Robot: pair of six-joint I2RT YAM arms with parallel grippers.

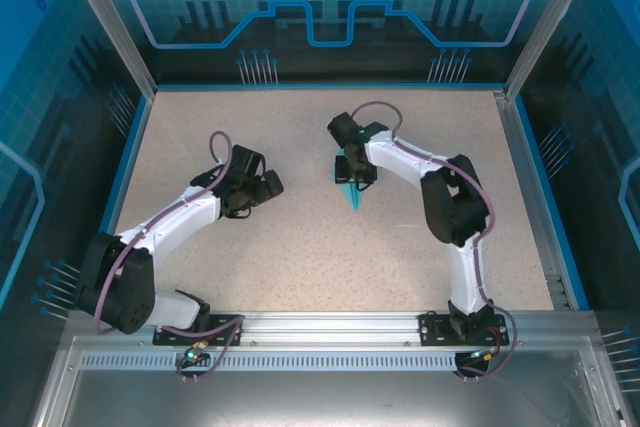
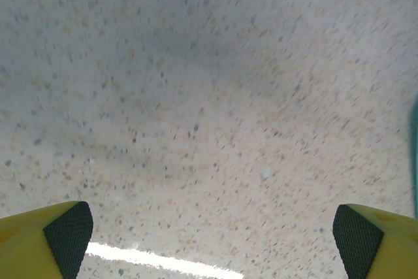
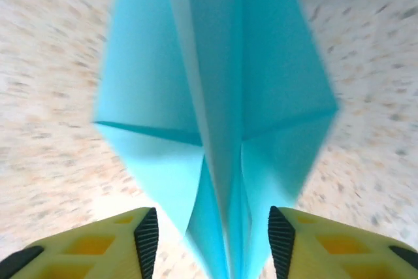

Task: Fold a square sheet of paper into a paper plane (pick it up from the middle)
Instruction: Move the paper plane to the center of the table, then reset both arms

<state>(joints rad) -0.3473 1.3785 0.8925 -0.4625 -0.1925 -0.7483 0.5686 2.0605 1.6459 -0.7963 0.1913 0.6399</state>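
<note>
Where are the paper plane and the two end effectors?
paper plane [image 3: 219,96], right wrist view, centre fold.
left end effector [image 2: 212,233], left wrist view, between fingertips.
right end effector [image 3: 213,240], right wrist view, between fingertips.

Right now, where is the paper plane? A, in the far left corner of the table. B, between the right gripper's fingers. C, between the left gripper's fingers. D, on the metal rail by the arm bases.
B: the right wrist view shows the folded cyan paper plane standing between the spread pads of the right gripper, while the left gripper hangs open over the speckled table.
</note>
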